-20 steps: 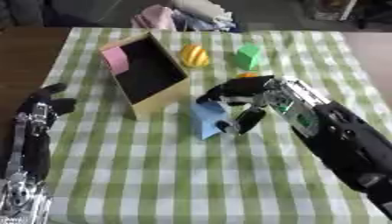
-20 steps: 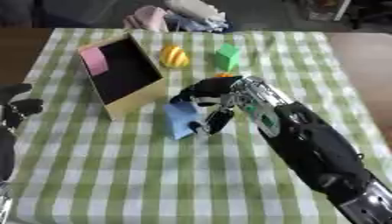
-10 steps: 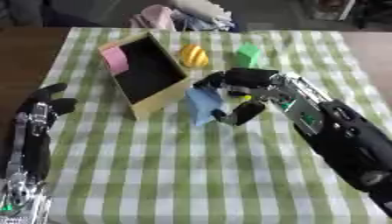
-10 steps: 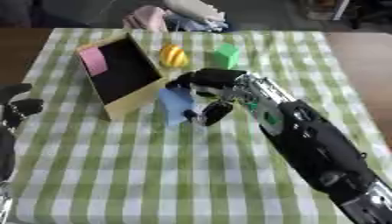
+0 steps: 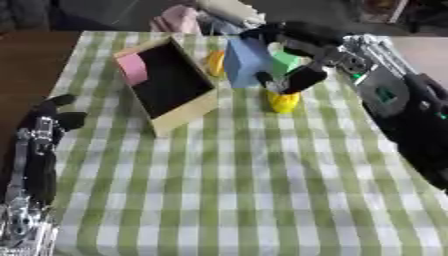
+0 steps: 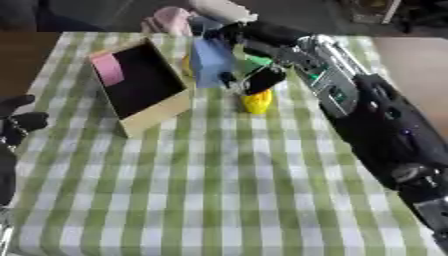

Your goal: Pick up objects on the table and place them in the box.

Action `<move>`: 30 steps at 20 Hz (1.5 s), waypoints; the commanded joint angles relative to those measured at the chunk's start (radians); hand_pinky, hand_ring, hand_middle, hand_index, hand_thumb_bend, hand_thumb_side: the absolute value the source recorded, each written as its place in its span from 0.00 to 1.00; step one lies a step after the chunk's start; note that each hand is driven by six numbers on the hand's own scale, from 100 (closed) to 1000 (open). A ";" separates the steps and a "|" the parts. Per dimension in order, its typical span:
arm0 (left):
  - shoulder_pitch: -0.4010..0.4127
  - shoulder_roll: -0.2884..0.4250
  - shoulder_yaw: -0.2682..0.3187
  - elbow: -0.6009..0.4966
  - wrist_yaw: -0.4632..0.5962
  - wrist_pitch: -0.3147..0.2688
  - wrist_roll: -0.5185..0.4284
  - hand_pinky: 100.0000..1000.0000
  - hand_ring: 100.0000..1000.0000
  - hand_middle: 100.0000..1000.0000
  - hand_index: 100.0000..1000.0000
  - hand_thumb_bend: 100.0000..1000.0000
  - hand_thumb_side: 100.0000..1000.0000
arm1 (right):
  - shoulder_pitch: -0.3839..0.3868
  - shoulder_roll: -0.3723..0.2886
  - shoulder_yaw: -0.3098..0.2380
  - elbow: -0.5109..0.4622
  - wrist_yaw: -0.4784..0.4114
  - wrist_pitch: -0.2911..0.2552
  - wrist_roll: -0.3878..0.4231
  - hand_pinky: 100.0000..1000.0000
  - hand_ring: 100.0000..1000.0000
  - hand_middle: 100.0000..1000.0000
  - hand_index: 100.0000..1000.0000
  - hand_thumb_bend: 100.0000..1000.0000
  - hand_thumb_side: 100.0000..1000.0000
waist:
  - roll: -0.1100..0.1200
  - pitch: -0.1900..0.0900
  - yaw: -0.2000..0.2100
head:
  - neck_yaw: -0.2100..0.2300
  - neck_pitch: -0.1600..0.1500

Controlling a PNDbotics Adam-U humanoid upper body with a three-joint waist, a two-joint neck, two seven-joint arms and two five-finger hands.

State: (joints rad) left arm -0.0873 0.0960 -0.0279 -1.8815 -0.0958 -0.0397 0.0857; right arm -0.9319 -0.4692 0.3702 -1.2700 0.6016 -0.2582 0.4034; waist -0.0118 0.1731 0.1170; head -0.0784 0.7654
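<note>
My right hand (image 5: 297,55) is curled round the blue block (image 5: 243,62), holding it in the air just right of the box (image 5: 179,107), which stands upright with its mouth facing up. Inside I see only a pink piece (image 5: 133,69) at the rim; whether it counts as packed, I can't be sure. Still out on the worktop (image 5: 262,190) are a yellow piece (image 5: 283,101), a green one (image 5: 285,62) and another yellow one (image 5: 214,62) behind the block. My left hand (image 5: 48,122) rests relaxed at the left edge.
</note>
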 commanded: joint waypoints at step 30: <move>-0.074 -0.001 -0.026 -0.053 0.046 -0.014 -0.020 0.68 0.61 0.72 0.74 0.00 0.81 | -0.118 0.248 -0.103 0.338 0.382 -0.063 -0.072 0.86 0.78 0.47 1.00 0.00 0.15 | -0.002 0.028 0.156 | -0.130 0.005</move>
State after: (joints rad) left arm -0.1493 0.0945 -0.0577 -1.9120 -0.0526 -0.0503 0.0656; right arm -1.0305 -0.2196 0.2718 -0.9255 0.9769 -0.3150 0.3328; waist -0.0118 0.2015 0.2721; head -0.2053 0.7654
